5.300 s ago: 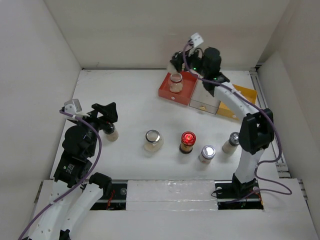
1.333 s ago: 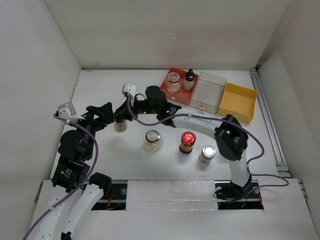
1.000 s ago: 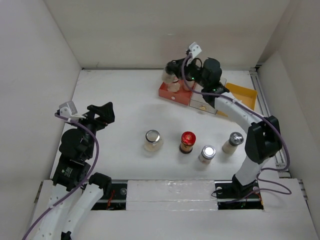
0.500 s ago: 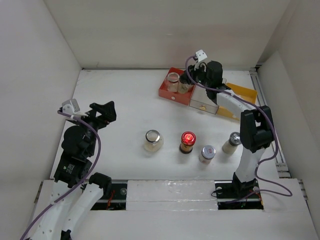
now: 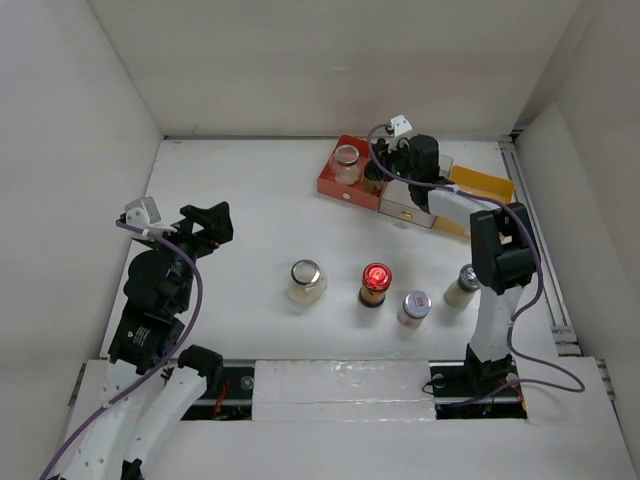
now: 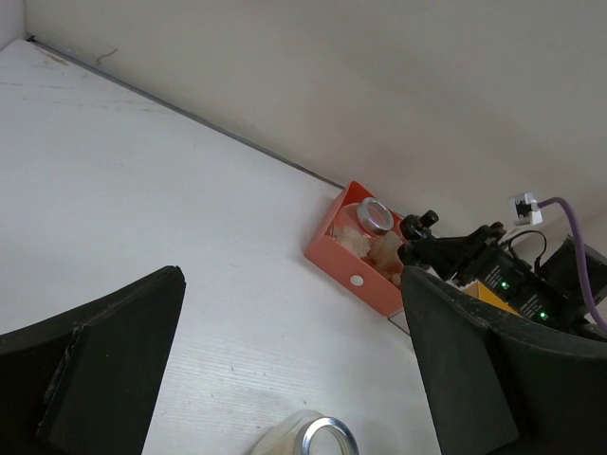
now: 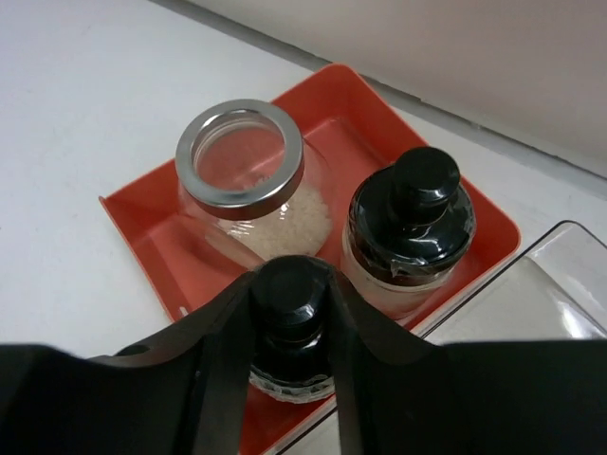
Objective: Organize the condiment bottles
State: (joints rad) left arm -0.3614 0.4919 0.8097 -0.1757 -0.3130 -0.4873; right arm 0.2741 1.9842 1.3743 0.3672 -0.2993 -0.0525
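My right gripper [image 7: 291,284] is shut on the cap of a small black-capped bottle [image 7: 292,327] that stands low in the near corner of the red tray [image 7: 142,232]. In the same tray stand a second black-capped bottle [image 7: 411,223] and a silver-rimmed jar [image 7: 245,175] of pale grains. In the top view my right gripper [image 5: 383,168] covers both black caps. On the table stand a silver-capped jar [image 5: 307,280], a red-capped bottle [image 5: 375,283], a silver-capped bottle [image 5: 415,306] and another [image 5: 463,285]. My left gripper [image 5: 205,225] hangs open at the left, holding nothing.
A clear tray [image 5: 405,207] and a yellow tray [image 5: 490,187] stand right of the red tray [image 5: 335,185] along the back wall. White walls enclose the table on three sides. The right arm's elbow [image 5: 500,250] rises beside the rightmost bottle.
My right gripper has carried the black-capped bottle from over the tray's left side to its right part and lowered it. The left arm has hardly moved.
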